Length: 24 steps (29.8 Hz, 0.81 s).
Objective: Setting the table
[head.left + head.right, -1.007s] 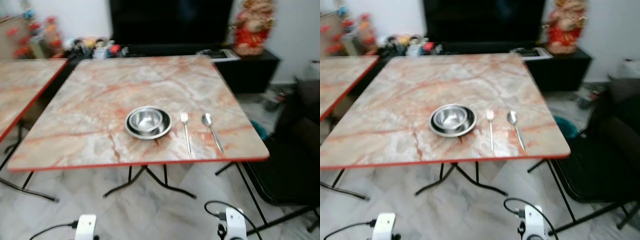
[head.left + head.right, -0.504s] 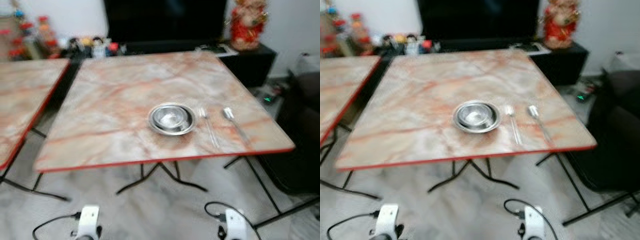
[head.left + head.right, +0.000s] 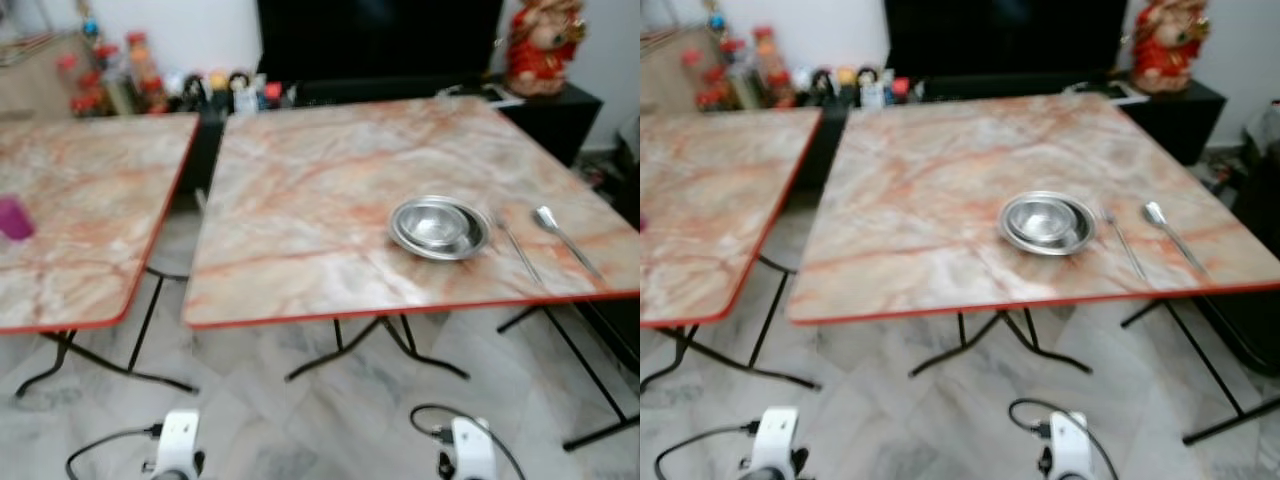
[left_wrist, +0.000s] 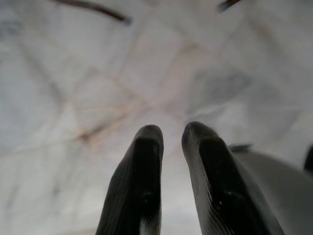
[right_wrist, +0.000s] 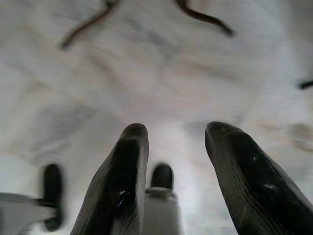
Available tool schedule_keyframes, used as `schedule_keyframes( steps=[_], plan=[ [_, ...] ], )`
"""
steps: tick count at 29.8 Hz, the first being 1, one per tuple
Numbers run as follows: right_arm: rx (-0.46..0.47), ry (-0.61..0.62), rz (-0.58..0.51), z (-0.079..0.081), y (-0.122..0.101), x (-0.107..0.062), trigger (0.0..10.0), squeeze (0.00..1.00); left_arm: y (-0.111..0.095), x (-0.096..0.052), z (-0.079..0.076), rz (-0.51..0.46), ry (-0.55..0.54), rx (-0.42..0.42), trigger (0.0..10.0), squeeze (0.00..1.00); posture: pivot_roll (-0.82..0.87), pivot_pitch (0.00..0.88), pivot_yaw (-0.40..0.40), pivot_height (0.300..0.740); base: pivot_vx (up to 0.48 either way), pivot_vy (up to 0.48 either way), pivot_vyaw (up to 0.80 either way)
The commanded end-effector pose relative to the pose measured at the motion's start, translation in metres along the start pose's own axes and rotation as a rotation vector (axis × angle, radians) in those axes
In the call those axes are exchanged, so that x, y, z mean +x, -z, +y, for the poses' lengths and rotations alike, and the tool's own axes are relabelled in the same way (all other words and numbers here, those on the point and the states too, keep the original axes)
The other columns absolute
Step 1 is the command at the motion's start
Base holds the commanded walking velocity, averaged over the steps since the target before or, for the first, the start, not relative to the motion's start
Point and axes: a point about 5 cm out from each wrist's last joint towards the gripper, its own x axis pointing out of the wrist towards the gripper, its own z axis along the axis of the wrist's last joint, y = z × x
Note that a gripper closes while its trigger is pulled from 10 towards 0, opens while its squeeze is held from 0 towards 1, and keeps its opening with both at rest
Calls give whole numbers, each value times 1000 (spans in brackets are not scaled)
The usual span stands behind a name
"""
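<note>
Change: whole view has swung left since a second ago, so the camera turned; bowl, fork and spoon keep their layout on the desk.
Left gripper (image 4: 167,134): hangs low over the pale floor (image 4: 73,73), fingers nearly together with a thin gap, holding nothing.
Right gripper (image 5: 176,134): also low over the floor, fingers parted wider, holding nothing.
Desk (image 3: 300,190): marble-look top, red edge, ahead of the robot.
Bowl (image 3: 438,226): steel, seems to sit in a second steel dish, though blur makes that unsure; near the front edge.
Fork (image 3: 519,251): just right of the bowl.
Spoon (image 3: 564,237): right of the fork, apart from it.
Second desk (image 3: 70,220): to the left, a purple object (image 3: 14,217) on it.
</note>
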Motion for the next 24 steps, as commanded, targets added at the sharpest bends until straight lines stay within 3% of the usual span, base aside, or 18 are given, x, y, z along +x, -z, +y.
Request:
schedule_keyframes(
  steps=[1, 24],
  plan=[
    [-5, 26, 1, -12, 1, 0, 10000, 0, -6, 2, -6, -18, 12, -2, 10000, 0, 18, 0, 29, 740, 0, 480, 0],
    [-16, 8, 6, -4, 3, -1, 10000, 0, -1, 0, 0, -3, 5, 15, 10000, 0, 37, 0, 37, 740, 0, 480, 0]
  ],
)
